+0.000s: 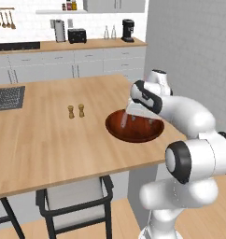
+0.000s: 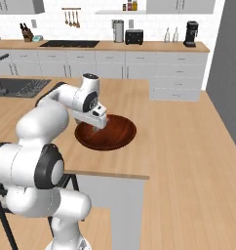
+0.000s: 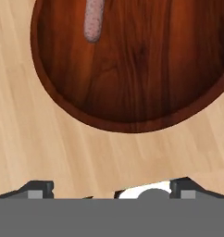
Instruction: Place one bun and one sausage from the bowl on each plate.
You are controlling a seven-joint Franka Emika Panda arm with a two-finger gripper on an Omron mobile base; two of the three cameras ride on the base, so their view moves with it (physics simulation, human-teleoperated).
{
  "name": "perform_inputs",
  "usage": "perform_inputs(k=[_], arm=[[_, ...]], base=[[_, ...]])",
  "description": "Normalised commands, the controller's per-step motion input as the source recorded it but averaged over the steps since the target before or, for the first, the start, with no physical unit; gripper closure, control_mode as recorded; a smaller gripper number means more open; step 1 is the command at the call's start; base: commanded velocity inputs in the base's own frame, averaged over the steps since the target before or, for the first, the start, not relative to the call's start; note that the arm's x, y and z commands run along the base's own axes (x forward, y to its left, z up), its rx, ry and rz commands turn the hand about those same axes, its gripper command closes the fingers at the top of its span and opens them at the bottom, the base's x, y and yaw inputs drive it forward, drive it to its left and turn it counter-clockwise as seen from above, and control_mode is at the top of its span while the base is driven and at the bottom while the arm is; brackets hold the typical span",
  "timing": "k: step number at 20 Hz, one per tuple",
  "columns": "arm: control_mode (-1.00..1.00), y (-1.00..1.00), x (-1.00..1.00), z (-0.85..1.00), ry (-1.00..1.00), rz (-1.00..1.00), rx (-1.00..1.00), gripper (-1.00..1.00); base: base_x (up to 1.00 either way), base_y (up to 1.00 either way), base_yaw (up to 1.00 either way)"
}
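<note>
Hand view over the dark red-brown bowl (image 3: 146,69) on the wooden counter (image 3: 35,139), one sausage (image 3: 93,21) lying inside near its rim, gripper (image 3: 109,187) above the bowl's edge, jaws spread wide and empty, salt and pepper shakers (image 1: 76,111) nearby only in the left base view.

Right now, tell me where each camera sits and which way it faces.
Left base view: behind the arm's left, looking forward and down at the bowl; arm lower right.
Right base view: behind its right; arm lower left.
Hand view: on the hand, looking down at a sausage; open tool at bottom.
All share the bowl.
</note>
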Motion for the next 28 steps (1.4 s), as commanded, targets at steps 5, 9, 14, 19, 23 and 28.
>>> perform_inputs(k=[5, 9, 14, 19, 23, 28], arm=[[-1.0, 0.0, 1.0, -0.48, -0.13, 0.0, 0.01, -1.0], [-1.0, -0.04, 1.0, -0.69, -0.08, 0.0, 0.0, -1.0], [-1.0, -0.02, 0.86, -0.52, 0.0, 0.0, 0.0, -1.0], [-1.0, 0.15, 0.51, -0.35, 0.0, 0.0, 0.01, -1.0], [-1.0, 0.09, 0.53, -0.36, 0.0, 0.0, 0.0, -1.0], [-1.0, 0.0, 0.39, -0.51, 0.0, 0.0, 0.02, -1.0]], base=[[0.0, 0.0, 0.0], [0.0, 0.0, 0.0], [0.0, 0.0, 0.0], [0.0, 0.0, 0.0], [0.0, 0.0, 0.0], [0.0, 0.0, 0.0]])
